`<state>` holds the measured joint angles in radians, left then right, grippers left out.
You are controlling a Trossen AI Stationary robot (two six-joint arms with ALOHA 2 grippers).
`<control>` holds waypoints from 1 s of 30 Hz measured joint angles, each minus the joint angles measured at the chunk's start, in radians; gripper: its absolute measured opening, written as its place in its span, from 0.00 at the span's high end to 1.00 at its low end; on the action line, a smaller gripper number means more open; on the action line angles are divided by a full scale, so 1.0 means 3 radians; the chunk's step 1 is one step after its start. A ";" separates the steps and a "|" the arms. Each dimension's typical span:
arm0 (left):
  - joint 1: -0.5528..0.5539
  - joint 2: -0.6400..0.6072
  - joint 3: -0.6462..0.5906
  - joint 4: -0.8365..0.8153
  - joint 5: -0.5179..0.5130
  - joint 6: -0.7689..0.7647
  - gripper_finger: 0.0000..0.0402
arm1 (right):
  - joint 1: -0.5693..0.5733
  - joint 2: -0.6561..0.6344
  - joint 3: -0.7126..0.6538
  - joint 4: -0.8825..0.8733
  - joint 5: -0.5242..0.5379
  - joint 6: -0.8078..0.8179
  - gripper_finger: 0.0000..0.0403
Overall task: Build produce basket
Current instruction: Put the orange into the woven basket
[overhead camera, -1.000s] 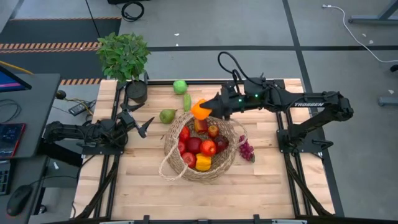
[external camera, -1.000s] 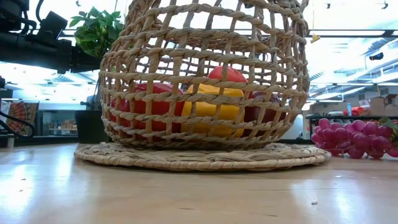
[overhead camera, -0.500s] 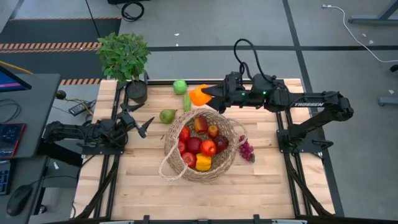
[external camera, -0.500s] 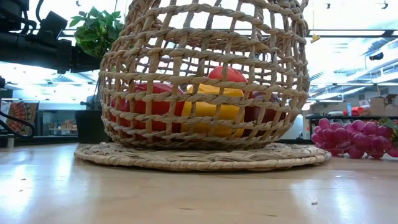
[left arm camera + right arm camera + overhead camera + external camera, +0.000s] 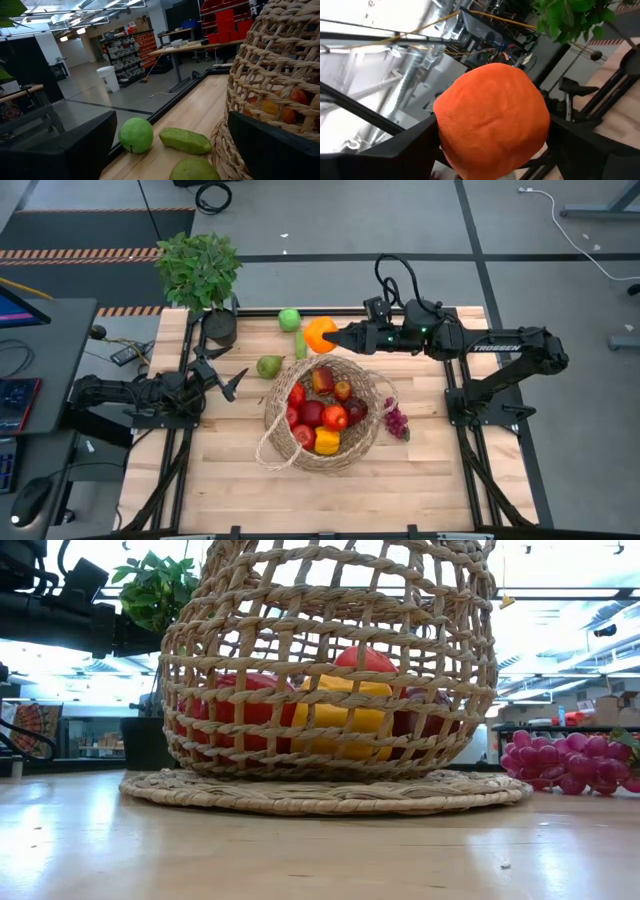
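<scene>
The wicker basket stands mid-table, holding several red, orange and yellow pieces of produce. It also fills the low view. My right gripper is shut on an orange bell pepper, held in the air just beyond the basket's far rim. My left gripper is open and empty, left of the basket. A green pear, a green cucumber and a green apple lie on the table beyond the basket. A purple grape bunch lies at the basket's right. My right gripper pinches the bell pepper between its two fingers, one on each opposite side. The fingers come about level from the table's right. The bell pepper is lifted clear of the table and the basket.
A leafy potted plant in a dark pot stands at the table's far left corner. In the left wrist view the apple, cucumber and pear lie beside the basket's wall. Bare wood lies near the front edge.
My right gripper has carried the orange bell pepper from over the basket's far part toward the table's far edge, staying shut on it. The bell pepper now hangs beyond the basket's rim, near the cucumber and apple.
</scene>
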<state>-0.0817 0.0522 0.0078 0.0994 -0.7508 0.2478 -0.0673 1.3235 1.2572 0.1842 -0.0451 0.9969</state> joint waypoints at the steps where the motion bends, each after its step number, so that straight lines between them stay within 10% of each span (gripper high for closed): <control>1: 0.0000 0.0000 -0.0001 0.0000 -0.0001 0.0000 0.03 | 0.0000 0.0000 0.0000 -0.0001 -0.0018 -0.0018 0.16; 21: 0.0000 0.0000 -0.0001 0.0000 0.0000 -0.0001 0.03 | 0.0414 0.0010 0.0000 -0.0475 -0.0609 -0.0783 0.16; 30: 0.0000 0.0001 -0.0001 0.0000 0.0001 0.0000 0.03 | 0.0914 0.0011 -0.0001 -0.1170 0.0403 -0.1182 0.16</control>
<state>-0.0818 0.0524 0.0075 0.0994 -0.7506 0.2478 0.2069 1.3270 1.2568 -0.1667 0.0757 0.6423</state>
